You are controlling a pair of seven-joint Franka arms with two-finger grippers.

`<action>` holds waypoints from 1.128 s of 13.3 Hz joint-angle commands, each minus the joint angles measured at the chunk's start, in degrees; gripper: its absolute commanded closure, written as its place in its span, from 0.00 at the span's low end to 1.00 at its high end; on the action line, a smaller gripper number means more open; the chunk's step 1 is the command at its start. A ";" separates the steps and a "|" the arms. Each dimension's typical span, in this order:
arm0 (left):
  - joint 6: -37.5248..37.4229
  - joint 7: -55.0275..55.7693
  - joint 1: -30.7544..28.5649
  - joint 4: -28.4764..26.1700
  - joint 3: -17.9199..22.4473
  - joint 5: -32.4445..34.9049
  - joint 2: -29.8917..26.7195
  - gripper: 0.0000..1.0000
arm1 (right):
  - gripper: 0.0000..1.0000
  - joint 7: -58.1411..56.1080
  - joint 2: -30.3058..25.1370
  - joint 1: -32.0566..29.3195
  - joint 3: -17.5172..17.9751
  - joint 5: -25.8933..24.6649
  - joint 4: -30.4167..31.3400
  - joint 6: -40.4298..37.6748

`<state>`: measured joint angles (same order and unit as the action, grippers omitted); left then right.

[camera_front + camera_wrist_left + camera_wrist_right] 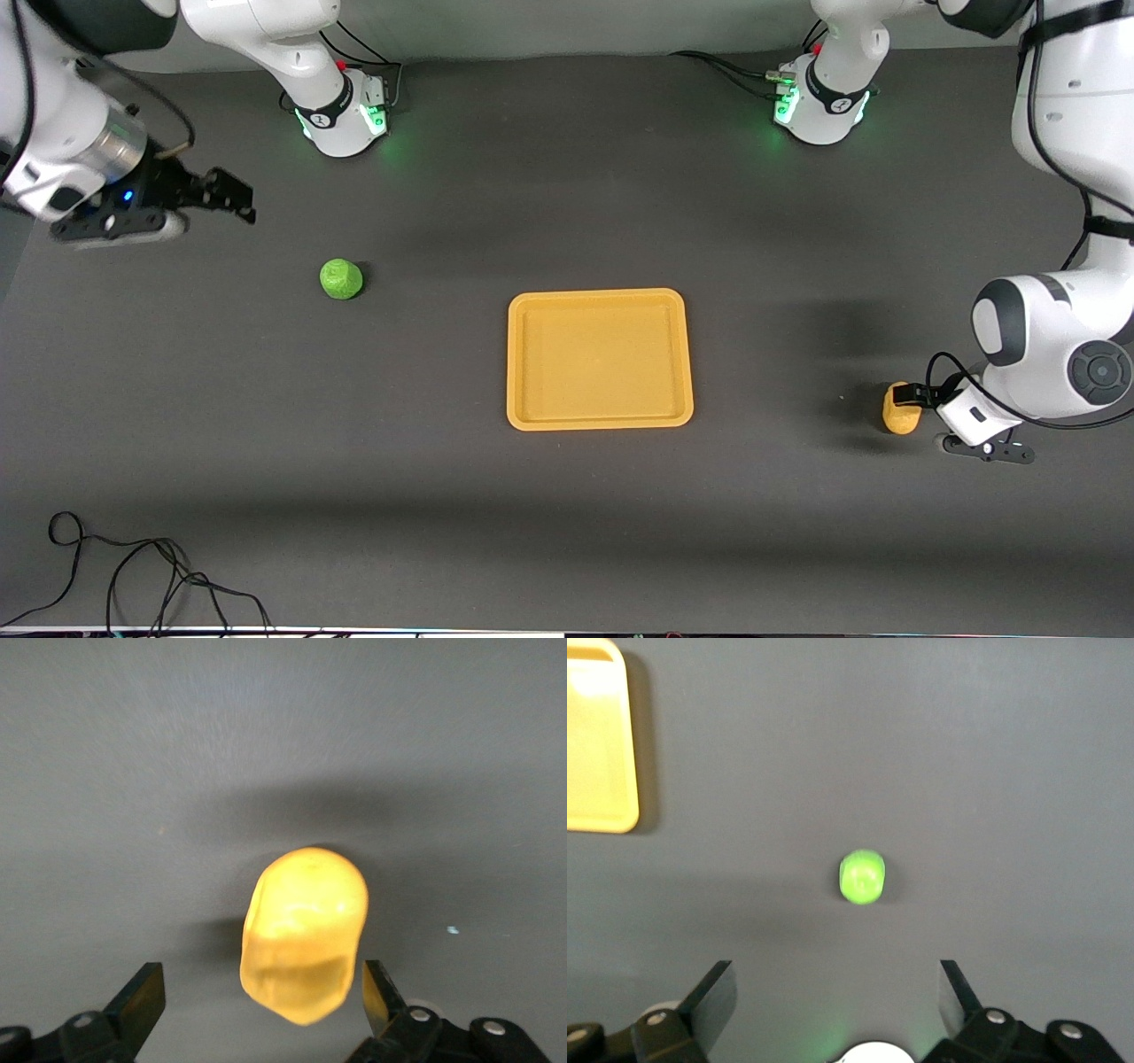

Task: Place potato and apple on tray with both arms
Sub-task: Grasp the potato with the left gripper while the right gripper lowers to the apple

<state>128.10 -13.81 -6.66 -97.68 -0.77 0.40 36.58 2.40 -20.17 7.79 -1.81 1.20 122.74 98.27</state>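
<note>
- The tray (600, 359) lies flat on the dark table (567, 532), roughly midway between the two arms' ends, with nothing on it.
- The potato (901, 409) sits on the table well apart from the tray, toward the left arm's end and a little nearer the front camera than the tray's middle.
- The left gripper (921, 396) is still above the potato; its black tip shows against the potato's upper side in the front view.
- In the left wrist view the left gripper (263, 997) has its fingers spread wide, one on each side of the potato (304, 935); a gap shows on either side, and they are still above it, not squeezing it.
- The apple (341, 278) rests on the table well apart from the tray, toward the right arm's end and farther from the front camera than the tray's middle.
- The right gripper (232, 195) hangs in the air over bare table, away from the apple and toward the right arm's end.
- The right wrist view shows the right gripper (837, 992) with fingers wide apart and holding nothing, the apple (862, 876) small on the table below, and a corner of the tray (598, 744) at the edge.
</note>
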 commanded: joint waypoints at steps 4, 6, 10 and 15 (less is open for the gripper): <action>0.05 -1.39 1.47 1.96 -0.46 -4.97 2.27 0.49 | 0.00 0.94 -7.69 1.09 -0.38 -0.32 10.85 3.94; -1.70 -0.34 2.25 4.33 -0.46 -4.88 1.75 0.61 | 0.00 0.94 -7.78 1.09 -0.38 -0.58 15.40 9.54; -12.51 9.30 6.02 8.64 -0.55 -5.59 -0.62 1.00 | 0.00 0.94 -5.77 1.09 -0.38 -0.67 26.21 26.05; -12.97 33.72 17.97 10.40 -2.47 -5.68 -2.91 1.00 | 0.00 0.94 1.25 1.18 -0.38 -0.67 34.31 43.19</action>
<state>115.96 11.73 6.52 -87.88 -3.45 -5.04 34.25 2.40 -22.23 8.21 -1.79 1.17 154.96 135.16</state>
